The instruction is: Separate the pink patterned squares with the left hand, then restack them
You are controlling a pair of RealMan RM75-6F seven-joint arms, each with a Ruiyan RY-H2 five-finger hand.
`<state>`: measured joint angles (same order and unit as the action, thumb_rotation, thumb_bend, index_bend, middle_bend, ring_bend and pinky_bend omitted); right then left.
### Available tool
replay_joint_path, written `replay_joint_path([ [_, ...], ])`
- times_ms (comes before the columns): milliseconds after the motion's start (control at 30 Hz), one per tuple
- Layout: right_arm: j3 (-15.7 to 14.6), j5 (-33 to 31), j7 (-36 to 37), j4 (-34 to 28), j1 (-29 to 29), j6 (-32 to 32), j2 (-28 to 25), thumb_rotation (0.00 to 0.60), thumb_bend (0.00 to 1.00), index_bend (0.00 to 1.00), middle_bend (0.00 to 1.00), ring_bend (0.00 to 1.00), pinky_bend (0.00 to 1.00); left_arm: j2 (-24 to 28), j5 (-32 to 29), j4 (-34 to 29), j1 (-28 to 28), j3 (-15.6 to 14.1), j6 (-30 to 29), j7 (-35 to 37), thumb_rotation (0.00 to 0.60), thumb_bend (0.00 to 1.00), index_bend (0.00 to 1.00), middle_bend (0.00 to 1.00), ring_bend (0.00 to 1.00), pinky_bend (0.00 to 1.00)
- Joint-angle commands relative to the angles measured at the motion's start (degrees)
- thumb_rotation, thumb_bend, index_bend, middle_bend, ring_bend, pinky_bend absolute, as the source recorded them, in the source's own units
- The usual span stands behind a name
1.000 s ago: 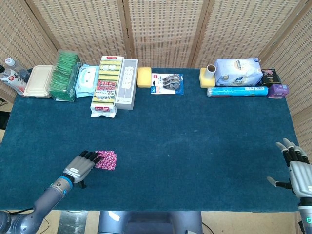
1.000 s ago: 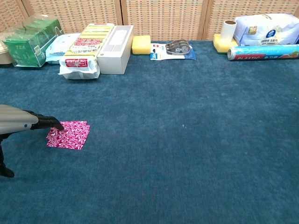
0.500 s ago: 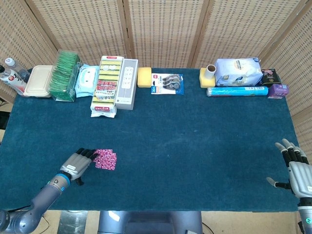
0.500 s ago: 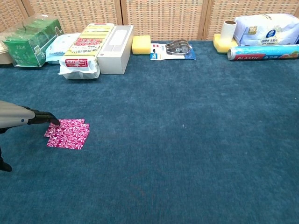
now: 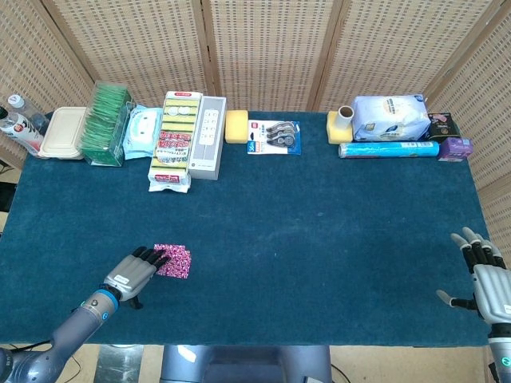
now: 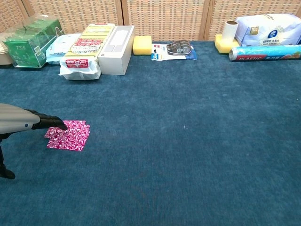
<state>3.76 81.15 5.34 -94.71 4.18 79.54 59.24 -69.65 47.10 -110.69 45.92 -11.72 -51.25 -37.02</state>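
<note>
Left hand (image 5: 136,274) at near-left of teal table covering (image 5: 319,223), palm down, fingers extended side by side, dark fingertips (image 6: 55,123) resting on left edge of pink patterned squares (image 5: 174,261); nothing gripped. Squares flat on cloth, stacked but slightly offset, a second edge showing at left in chest view. Right hand (image 5: 485,275) at near-right table edge, well apart from squares, fingers spread, holding nothing. Along far edge, left to right: green tea box (image 6: 29,41), wet-wipe pack (image 5: 142,131), sponge pack (image 5: 175,140), white box (image 5: 208,136), yellow sponge (image 5: 237,126), tape pack (image 5: 274,136), blue wrap roll (image 5: 388,149).
</note>
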Motion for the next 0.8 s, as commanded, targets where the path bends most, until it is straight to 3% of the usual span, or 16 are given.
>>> replay_joint_path([
  [33,0.0,-0.1,0.1,0.0,0.0,0.0,0.0,0.600,0.00,0.10,0.02,0.01,0.02,-0.7,-0.9,0.4,0.3,0.0,0.1,-0.6,0.600,0.07,0.00,0.00,0.00,0.02],
  [433,-0.3,1.0,-0.4,-0.7,-0.3,0.9,-0.2,0.600,0.00,0.10,0.02,0.01,0.02,-1.8,-5.3,2.4,0.6,-0.8,-0.7,-2.2,0.600,0.07,0.00,0.00,0.00,0.02],
  [800,-1.0,2.8,-0.4,-2.0,-0.9,2.2,-0.9,0.600,0.00,0.10,0.02,0.01,0.02,-0.3,-6.5,5.2,0.2,-0.3,0.5,0.9,0.600,0.07,0.00,0.00,0.00,0.02],
])
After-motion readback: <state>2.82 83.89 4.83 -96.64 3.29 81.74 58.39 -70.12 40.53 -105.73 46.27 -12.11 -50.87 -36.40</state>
